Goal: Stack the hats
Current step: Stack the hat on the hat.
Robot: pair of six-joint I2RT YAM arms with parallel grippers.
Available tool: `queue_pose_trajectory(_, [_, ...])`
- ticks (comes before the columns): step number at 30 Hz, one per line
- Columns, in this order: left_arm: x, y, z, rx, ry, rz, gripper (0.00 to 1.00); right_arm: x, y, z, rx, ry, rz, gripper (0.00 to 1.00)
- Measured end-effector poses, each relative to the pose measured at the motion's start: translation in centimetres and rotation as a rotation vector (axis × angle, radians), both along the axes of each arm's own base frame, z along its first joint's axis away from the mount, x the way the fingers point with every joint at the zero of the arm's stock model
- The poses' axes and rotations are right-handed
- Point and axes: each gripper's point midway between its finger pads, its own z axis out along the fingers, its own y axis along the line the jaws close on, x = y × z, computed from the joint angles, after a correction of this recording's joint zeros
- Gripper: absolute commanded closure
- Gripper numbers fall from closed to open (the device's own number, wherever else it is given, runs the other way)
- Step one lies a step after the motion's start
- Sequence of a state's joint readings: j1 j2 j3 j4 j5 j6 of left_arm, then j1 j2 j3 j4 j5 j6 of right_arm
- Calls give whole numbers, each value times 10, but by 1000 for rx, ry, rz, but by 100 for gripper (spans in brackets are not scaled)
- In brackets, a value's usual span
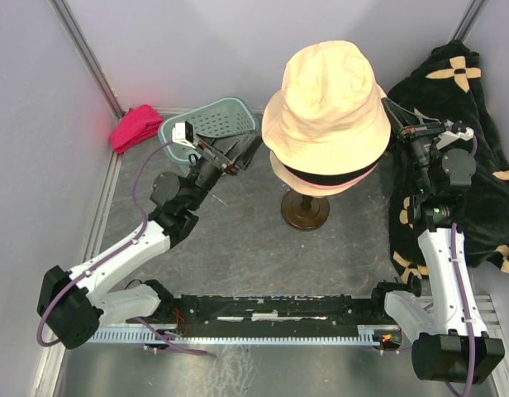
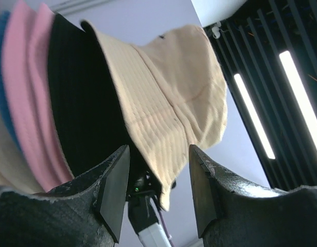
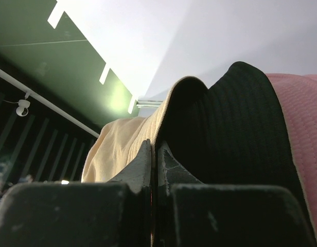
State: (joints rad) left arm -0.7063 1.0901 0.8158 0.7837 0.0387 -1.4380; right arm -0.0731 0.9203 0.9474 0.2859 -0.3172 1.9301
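A stack of hats sits on a stand, with the cream hat (image 1: 325, 107) on top and black (image 1: 341, 176) and pink (image 1: 308, 186) brims showing under it. From the left wrist view the stack reads blue hat (image 2: 1, 82), pink hat (image 2: 27, 87), black hat (image 2: 81, 103), cream hat (image 2: 169, 87). My left gripper (image 1: 244, 151) (image 2: 158, 190) stands open just left of the stack, touching nothing. At the stack's right edge, my right gripper (image 1: 391, 110) (image 3: 156, 154) is shut on the cream hat's brim (image 3: 122, 144), beside the black hat (image 3: 225, 134).
The stand's round brown base (image 1: 304, 211) rests on the grey table. A teal basket (image 1: 209, 122) and a magenta cloth (image 1: 135, 126) lie at the back left. A black cloth with beige flower marks (image 1: 465, 157) covers the right side, under the right arm.
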Motion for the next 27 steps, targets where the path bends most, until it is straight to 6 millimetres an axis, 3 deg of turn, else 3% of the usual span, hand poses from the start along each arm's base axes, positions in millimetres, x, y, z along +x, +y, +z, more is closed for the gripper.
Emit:
queue_pose_trajectory(9, [47, -3, -20, 61, 37, 41, 43, -1, 0, 2, 3, -9, 0, 98])
queue_pose_trajectory(23, [58, -24, 16, 37, -69, -28, 43, -1, 0, 2, 3, -9, 0, 98])
queue_pose_trajectory(25, [61, -28, 19, 31, -78, -38, 47, -1, 0, 2, 3, -9, 0, 98])
queue_pose_trajectory(27, [65, -33, 19, 26, -81, -56, 59, -1, -1, 1, 3, -9, -2, 98])
